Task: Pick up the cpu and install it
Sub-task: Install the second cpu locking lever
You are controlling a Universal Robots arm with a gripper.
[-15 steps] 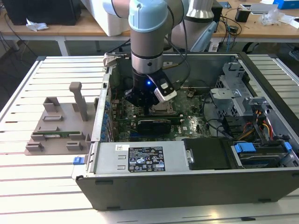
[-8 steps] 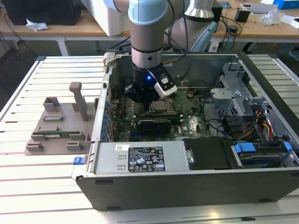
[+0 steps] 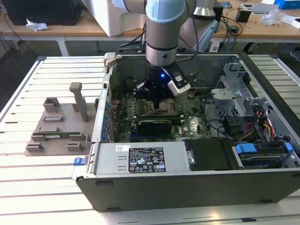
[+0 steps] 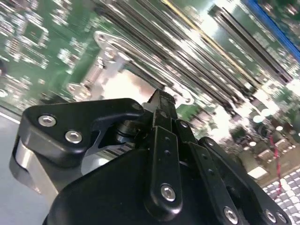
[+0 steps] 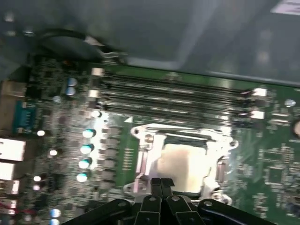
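The cpu (image 5: 182, 165), a flat square chip with a pale shiny top, lies flat inside the metal socket frame (image 5: 140, 154) on the green motherboard; in the second wrist view the cpu (image 4: 127, 86) shows as a bright patch beyond the fingers. In the first wrist view my gripper (image 5: 162, 183) hovers at the near edge of the socket, its two black fingertips pressed together with nothing between them. In the exterior view the gripper (image 3: 157, 97) hangs straight down inside the open computer case, just above the socket (image 3: 161, 107).
Long memory slots (image 5: 173, 98) run beside the socket. A black card (image 3: 154, 124) sits just in front of it, with the power supply (image 3: 140, 159) nearer. Drive cages and cables (image 3: 243, 108) fill the exterior view's right. A grey parts fixture (image 3: 56, 126) stands outside on the left.
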